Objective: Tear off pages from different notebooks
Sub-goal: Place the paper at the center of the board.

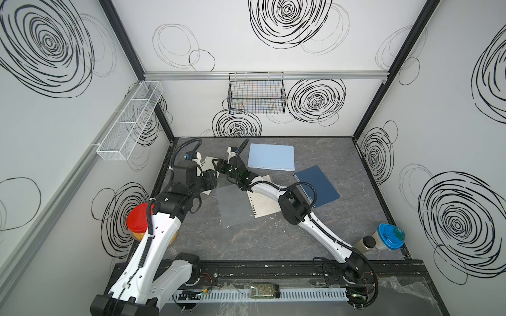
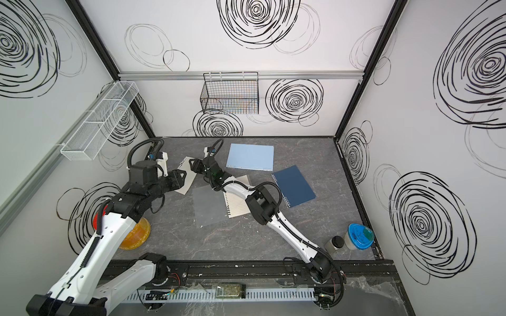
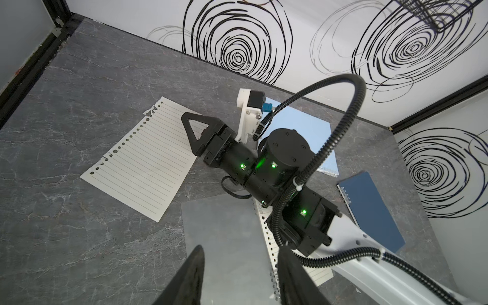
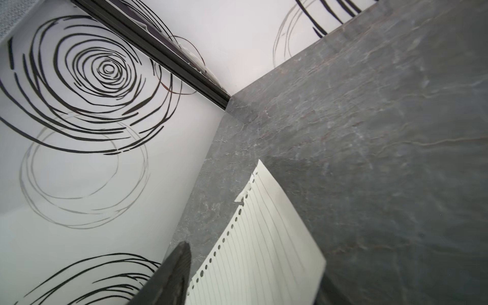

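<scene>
A loose lined page (image 3: 142, 161) with punched holes lies flat on the table at the back left, partly under both grippers in a top view (image 1: 206, 162). My right gripper (image 1: 215, 164) hovers over it, open, and the page (image 4: 264, 250) shows between its fingers (image 4: 179, 264) without being pinched. My left gripper (image 3: 241, 264) is open and empty above the flipped clear cover (image 3: 224, 237) of the open notebook (image 1: 263, 203). The light-blue notebook (image 1: 271, 157) and the navy notebook (image 1: 317, 186) lie shut further right.
A red-lidded jar (image 1: 139, 219) stands by the left arm. A blue-lidded tub (image 1: 390, 236) and a small jar (image 1: 365, 243) stand at the front right. A black wire basket (image 1: 257, 94) hangs on the back wall and a white mesh rack (image 1: 128, 123) on the left wall.
</scene>
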{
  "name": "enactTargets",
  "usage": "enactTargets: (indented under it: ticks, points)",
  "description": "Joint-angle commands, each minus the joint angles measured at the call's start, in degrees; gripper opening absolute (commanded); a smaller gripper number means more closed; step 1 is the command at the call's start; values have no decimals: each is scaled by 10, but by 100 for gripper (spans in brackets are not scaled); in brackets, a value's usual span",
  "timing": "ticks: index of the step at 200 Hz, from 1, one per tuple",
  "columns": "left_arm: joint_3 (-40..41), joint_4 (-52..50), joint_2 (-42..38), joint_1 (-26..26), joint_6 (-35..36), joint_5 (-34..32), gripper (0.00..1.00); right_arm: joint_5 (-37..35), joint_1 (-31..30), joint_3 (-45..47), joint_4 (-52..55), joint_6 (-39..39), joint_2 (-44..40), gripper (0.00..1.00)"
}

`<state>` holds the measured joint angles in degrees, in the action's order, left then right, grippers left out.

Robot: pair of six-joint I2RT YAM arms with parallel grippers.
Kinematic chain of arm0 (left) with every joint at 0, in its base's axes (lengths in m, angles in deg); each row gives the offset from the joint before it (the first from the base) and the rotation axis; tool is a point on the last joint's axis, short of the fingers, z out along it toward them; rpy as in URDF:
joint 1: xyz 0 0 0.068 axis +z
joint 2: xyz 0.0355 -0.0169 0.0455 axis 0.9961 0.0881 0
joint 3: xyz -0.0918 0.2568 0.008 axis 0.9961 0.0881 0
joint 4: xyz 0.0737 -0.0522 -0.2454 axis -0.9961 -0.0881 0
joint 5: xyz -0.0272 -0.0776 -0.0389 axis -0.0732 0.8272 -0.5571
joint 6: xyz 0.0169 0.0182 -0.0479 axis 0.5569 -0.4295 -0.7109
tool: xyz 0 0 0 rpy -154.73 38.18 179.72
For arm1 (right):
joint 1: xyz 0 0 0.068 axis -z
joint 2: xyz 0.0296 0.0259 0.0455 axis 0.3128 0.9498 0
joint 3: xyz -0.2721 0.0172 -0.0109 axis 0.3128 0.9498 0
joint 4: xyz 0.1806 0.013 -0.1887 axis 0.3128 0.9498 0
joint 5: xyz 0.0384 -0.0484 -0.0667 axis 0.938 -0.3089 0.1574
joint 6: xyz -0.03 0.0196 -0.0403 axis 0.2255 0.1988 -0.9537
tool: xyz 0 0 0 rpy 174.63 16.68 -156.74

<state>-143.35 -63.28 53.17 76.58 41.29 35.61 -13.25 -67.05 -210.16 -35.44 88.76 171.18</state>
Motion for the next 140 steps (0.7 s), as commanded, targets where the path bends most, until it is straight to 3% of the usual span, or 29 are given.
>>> enactTargets:
  ticks: [1,43,90,107,140]
  points:
    - [5,20,-8,-2,-8,6,51,19,9,-13,39,-73,-52,71]
    - [6,20,-10,-3,-11,3,55,31,27,-13,83,-138,-94,84]
    - [32,46,-8,-9,-23,12,59,29,44,9,202,-240,-169,85]
    - [53,77,-5,-19,-34,25,61,11,48,69,236,-279,-228,83]
    - [72,113,30,-62,-50,2,63,31,66,282,197,-315,-366,83]
